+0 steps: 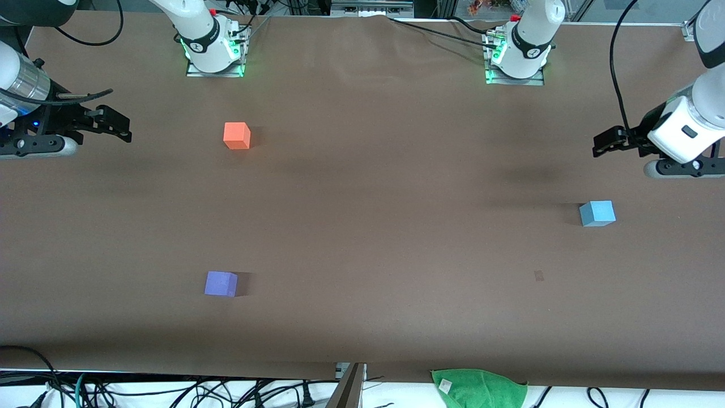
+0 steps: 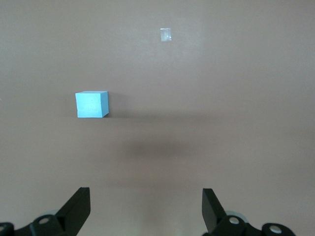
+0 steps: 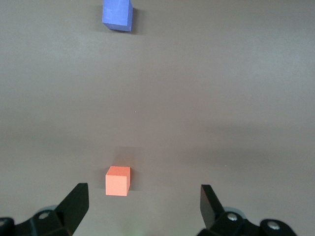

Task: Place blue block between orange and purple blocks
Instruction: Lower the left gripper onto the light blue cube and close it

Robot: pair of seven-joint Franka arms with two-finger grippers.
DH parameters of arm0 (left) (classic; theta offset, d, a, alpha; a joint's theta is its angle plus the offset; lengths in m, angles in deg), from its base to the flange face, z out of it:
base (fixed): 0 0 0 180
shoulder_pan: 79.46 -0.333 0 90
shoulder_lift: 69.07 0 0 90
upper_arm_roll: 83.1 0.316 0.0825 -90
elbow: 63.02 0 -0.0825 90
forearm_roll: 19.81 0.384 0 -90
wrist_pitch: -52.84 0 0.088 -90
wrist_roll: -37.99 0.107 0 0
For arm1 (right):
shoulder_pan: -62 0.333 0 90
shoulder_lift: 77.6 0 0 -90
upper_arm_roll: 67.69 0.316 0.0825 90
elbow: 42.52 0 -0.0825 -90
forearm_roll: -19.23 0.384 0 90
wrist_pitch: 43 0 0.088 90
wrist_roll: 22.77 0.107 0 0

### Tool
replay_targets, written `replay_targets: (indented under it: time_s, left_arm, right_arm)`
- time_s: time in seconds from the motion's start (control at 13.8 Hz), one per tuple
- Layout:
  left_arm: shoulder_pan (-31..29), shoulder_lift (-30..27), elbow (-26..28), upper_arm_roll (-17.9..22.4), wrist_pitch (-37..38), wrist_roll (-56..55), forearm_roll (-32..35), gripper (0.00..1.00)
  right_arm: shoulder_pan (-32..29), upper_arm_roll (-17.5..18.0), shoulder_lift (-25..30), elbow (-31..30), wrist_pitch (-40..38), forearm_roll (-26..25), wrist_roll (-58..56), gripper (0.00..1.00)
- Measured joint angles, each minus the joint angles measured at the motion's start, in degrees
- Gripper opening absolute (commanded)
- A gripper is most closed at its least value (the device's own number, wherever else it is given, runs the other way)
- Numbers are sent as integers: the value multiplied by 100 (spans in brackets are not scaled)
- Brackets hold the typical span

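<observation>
The blue block (image 1: 597, 213) sits on the brown table toward the left arm's end; it also shows in the left wrist view (image 2: 92, 104). The orange block (image 1: 237, 136) and the purple block (image 1: 221, 283) sit toward the right arm's end, the purple one nearer the front camera, with a wide bare gap between them. Both show in the right wrist view, orange (image 3: 118, 180) and purple (image 3: 118, 14). My left gripper (image 1: 601, 144) (image 2: 146, 196) is open and empty over bare table, apart from the blue block. My right gripper (image 1: 122, 127) (image 3: 143, 194) is open and empty over the table's end, beside the orange block.
A green cloth (image 1: 478, 388) lies at the table's near edge. A small pale mark (image 1: 538, 276) is on the table near the blue block. The arm bases (image 1: 214, 48) (image 1: 516, 56) stand along the table's edge farthest from the camera. Cables hang past the near edge.
</observation>
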Motion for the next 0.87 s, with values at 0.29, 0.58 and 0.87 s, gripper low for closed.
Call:
replay_targets:
  time_s: [0.29, 0.58, 0.87]
  left_arm:
    - [-301, 363, 17, 25, -273, 178, 144, 100]
    - [-534, 1000, 390, 29, -1667, 531, 473, 100]
    - [-869, 1192, 1674, 38, -3770, 624, 725, 100]
  right_arm:
    - [-1, -1, 0, 0, 0, 0, 0, 100]
    - [-1, -3, 0, 0, -2, 0, 0, 100]
    - [-2, -4, 0, 0, -2, 0, 0, 100]
